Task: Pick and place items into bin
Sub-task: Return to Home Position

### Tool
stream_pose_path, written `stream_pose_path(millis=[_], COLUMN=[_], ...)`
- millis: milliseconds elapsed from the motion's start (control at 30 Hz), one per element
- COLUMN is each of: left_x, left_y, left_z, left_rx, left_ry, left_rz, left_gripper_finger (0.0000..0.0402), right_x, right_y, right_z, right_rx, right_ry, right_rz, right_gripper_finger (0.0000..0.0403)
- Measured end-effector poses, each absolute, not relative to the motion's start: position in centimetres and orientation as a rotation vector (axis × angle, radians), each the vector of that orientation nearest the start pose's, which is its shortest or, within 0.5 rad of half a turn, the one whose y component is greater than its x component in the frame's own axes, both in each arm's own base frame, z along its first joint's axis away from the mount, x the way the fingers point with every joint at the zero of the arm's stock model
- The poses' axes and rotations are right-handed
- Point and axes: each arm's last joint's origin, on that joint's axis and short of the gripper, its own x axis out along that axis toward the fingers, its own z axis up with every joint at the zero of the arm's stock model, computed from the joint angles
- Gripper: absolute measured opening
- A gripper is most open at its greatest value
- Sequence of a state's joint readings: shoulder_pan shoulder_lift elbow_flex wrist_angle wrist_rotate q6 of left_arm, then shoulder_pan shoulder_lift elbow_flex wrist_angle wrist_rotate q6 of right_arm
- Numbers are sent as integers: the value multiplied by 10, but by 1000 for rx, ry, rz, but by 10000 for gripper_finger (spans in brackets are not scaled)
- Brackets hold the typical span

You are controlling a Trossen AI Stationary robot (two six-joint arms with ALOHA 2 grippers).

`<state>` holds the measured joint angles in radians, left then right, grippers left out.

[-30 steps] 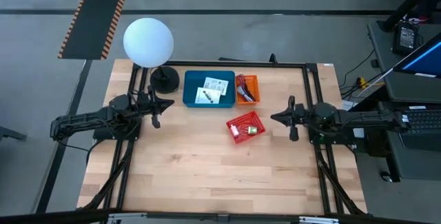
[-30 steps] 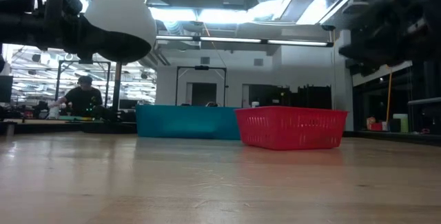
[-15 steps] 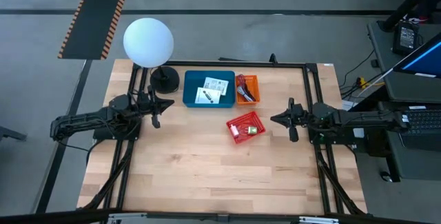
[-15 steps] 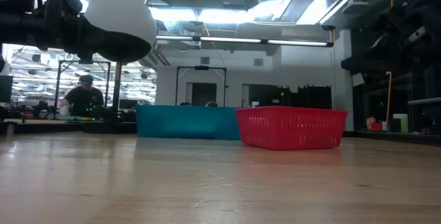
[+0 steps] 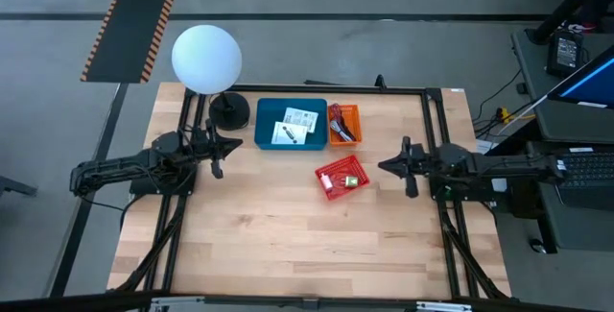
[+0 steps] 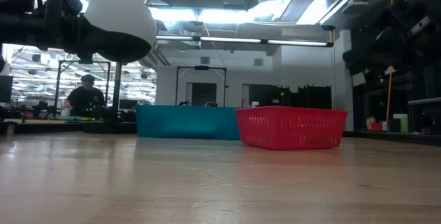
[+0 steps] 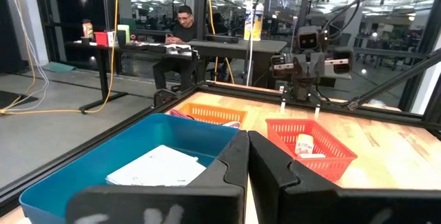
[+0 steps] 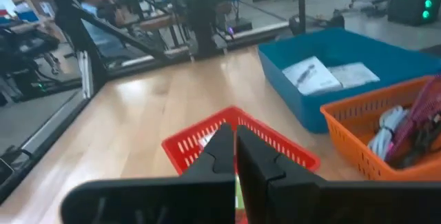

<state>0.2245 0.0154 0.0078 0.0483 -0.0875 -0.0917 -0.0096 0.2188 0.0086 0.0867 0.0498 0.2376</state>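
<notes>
left hand (image 5: 217, 151): fingers pressed together, holds nothing; over left side of surface (image 5: 288, 245), near lamp base, pointing toward bins
right hand (image 5: 404, 166): fingers closed too, holds nothing; over right side of surface, pointing at red basket, apart from it
blue bin (image 5: 261, 125): far middle of surface, holds two white printed cards (image 5: 299, 120) lying flat
orange bin (image 5: 356, 120): touching blue bin's right side, cables (image 5: 340, 125) piled inside, dark/maroon, one pale strand seen in right wrist view
red basket (image 5: 342, 176): in front of orange bin, turned at an angle; inside a pale item (image 5: 326, 182) and a tiny green piece (image 5: 351, 182), cannot tell more
globe lamp (image 5: 206, 60): far left corner, white ball on black base, left of blue bin
person (image 6: 84, 96): seated at a desk in the room beyond
</notes>
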Motion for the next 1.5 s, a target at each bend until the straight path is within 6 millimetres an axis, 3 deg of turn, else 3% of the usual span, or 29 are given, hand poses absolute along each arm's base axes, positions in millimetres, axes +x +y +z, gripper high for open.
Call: stream_pose_path(millis=[567, 1500], left_x=[95, 95], left_y=[24, 24], left_z=[170, 170], left_rx=[-88, -88], left_ry=[-55, -55], left_rz=[311, 309], left_gripper_finger=[7, 9], right_x=[97, 97], right_y=[7, 9], right_z=[168, 168], right_rx=[90, 22], right_ry=[-28, -33], right_rz=[113, 133], right_gripper_finger=[1, 0])
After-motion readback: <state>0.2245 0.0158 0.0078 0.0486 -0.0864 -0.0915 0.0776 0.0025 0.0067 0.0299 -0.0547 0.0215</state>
